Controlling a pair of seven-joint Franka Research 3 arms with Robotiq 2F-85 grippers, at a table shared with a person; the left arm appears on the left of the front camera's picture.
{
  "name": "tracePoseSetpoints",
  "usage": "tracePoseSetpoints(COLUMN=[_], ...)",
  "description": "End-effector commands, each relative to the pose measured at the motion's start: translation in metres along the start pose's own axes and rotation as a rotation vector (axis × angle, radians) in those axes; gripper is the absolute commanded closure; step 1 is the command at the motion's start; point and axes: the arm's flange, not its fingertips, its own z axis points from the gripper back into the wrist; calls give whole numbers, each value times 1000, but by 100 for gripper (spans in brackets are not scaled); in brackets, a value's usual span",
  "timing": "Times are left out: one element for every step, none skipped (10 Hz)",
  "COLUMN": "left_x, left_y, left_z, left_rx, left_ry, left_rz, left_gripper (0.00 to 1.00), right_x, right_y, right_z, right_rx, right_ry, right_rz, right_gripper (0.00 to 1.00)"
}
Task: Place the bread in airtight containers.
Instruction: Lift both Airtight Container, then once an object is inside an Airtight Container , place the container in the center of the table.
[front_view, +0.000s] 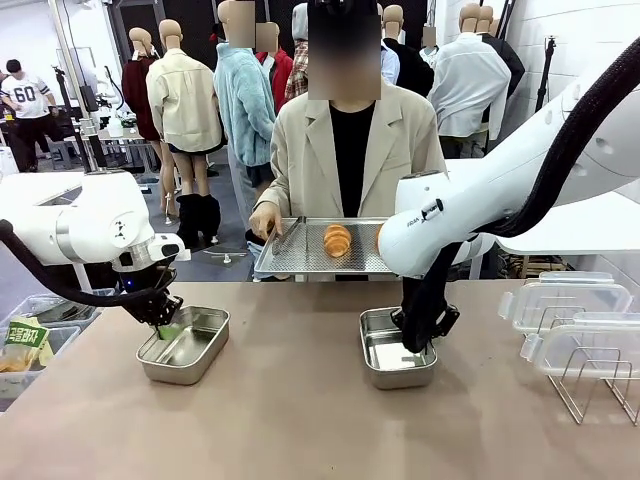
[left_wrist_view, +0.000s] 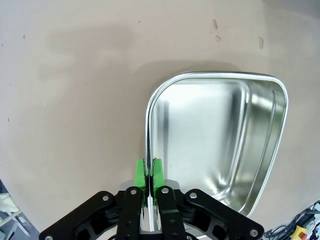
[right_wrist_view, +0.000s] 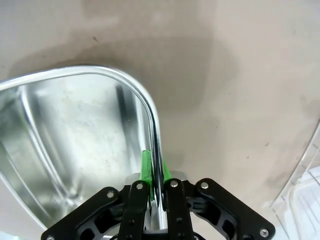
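Close up: left gripper (left_wrist_view: 150, 171) pinches shut on the thin rim of left steel box (left_wrist_view: 215, 135); right gripper (right_wrist_view: 154, 172) clamps right steel box (right_wrist_view: 75, 130) likewise, probably steadying both for loading. Boxes shiny, shallow, round-cornered, empty, robot-side of the tray (front_view: 300, 262). Ridged golden croissant (front_view: 337, 240) lies on that flat metal tray, which the person's hand (front_view: 266, 220) holds.

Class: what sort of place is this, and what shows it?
Probably a robotics lab, not a kitchen: the left hand and right hand of white robot arms pinch the rims of two steel boxes on a plain table; a person holds a tray with a croissant.
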Motion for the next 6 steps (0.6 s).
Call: tracePoseSetpoints(left_x=[1,0,0,0,0,0], left_y=[3,0,0,0,0,0], left_z=[6,0,0,0,0,0], left_rx=[-35,0,0,0,0,0], left_ry=[-11,0,0,0,0,0], left_rz=[41,0,0,0,0,0], left_gripper=[100,100,100,100,100,100], right_x=[0,0,0,0,0,0], right_y=[-1,-1,-1,-1,-1,-1], right_z=[-1,-1,-1,-1,-1,-1], right_rx=[6,6,6,6,6,6], right_ry=[-12,-12,-12,-12,-12,-12], right_rz=[12,12,12,12,12,12], right_gripper=[100,100,100,100,100,100])
